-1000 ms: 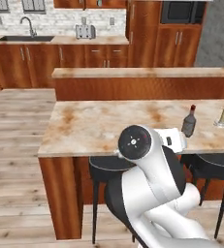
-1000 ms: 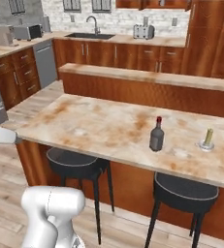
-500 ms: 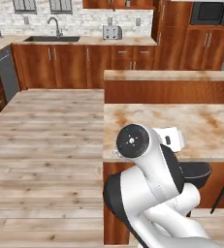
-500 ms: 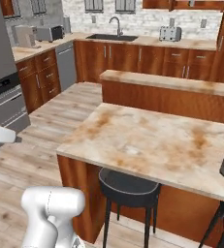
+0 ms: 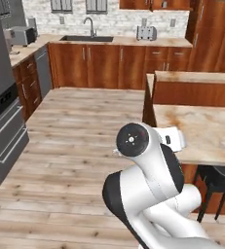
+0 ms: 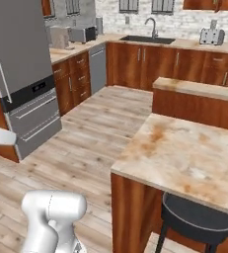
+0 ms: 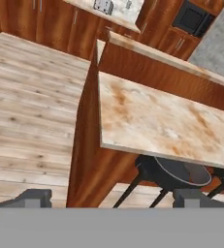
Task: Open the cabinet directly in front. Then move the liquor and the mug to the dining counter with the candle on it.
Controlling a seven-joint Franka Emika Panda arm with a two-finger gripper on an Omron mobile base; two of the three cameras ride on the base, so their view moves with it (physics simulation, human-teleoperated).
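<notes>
My gripper (image 7: 114, 197) is open, and between its two dark fingertips (image 7: 33, 196) there is nothing. It hangs over the wooden floor just off the near left corner of the dining counter (image 7: 157, 121), a beige slab with rust veins on a wooden base. That same counter (image 5: 201, 131) lies at the right of the left base view, and its bare top (image 6: 184, 153) fills the right half of the right base view. The mug and the candle are out of view; a sliver of the liquor shows at the right edge of the hand view. Lower edges of reddish-brown wall cabinets (image 5: 153, 4) run along the top; I cannot tell how their doors stand.
Black stools (image 7: 171, 172) (image 6: 197, 220) stand under the dining counter. A grey fridge (image 6: 21, 74) and oven front (image 5: 2, 131) line the left wall. The far worktop carries a sink (image 5: 87, 38) and a toaster (image 5: 146, 33). Open wooden floor (image 5: 80, 126) lies between.
The base has turned left, so both base views swung: the dining counter slid to the right, and the bottle and candle left the picture. The gripper stayed open.
</notes>
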